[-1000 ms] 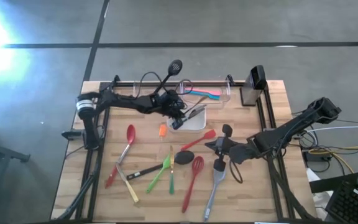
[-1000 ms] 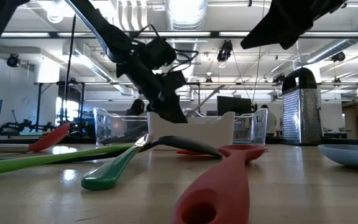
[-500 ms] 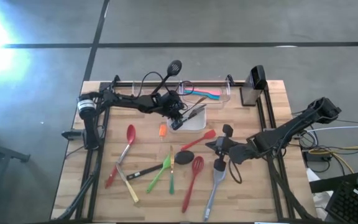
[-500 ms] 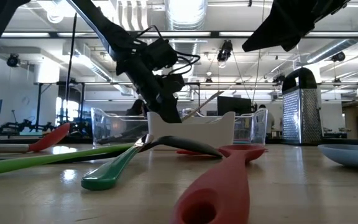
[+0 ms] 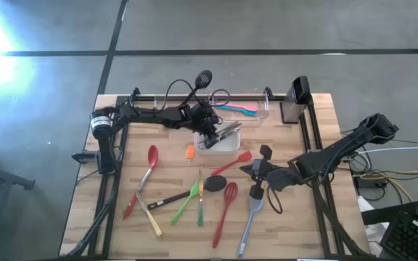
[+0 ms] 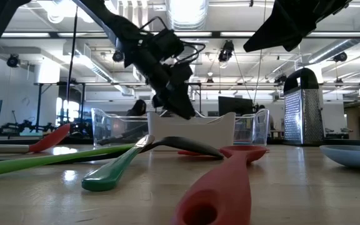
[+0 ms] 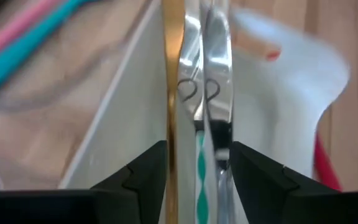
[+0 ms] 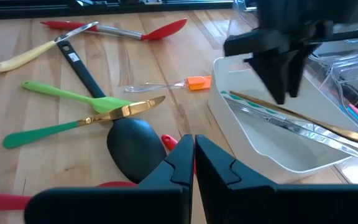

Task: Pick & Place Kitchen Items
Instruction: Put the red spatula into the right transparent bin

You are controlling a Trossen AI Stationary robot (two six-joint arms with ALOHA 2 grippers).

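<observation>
My left gripper hangs open just above the white square dish. Slim metal utensils, one gold and the others silver with green, lie lengthwise in the dish. In the left wrist view these utensils run between the two fingers, which stand on either side of them. My right gripper is shut and holds nothing. It hovers over the table next to a red spatula and a black spoon. More kitchen items lie flat on the wood: a red spoon, green utensils and a red slotted spoon.
A clear bin at the far edge holds pink and blue utensils, and a black slotted spoon sticks up from the bin beside it. A metal grater stands at the far right. A small orange spatula and a grey turner lie on the table.
My left gripper has opened and let go of a metal utensil, then risen a little toward the far edge. The utensil had stuck up tilted over the dish's rim. It now lies down inside the dish.
</observation>
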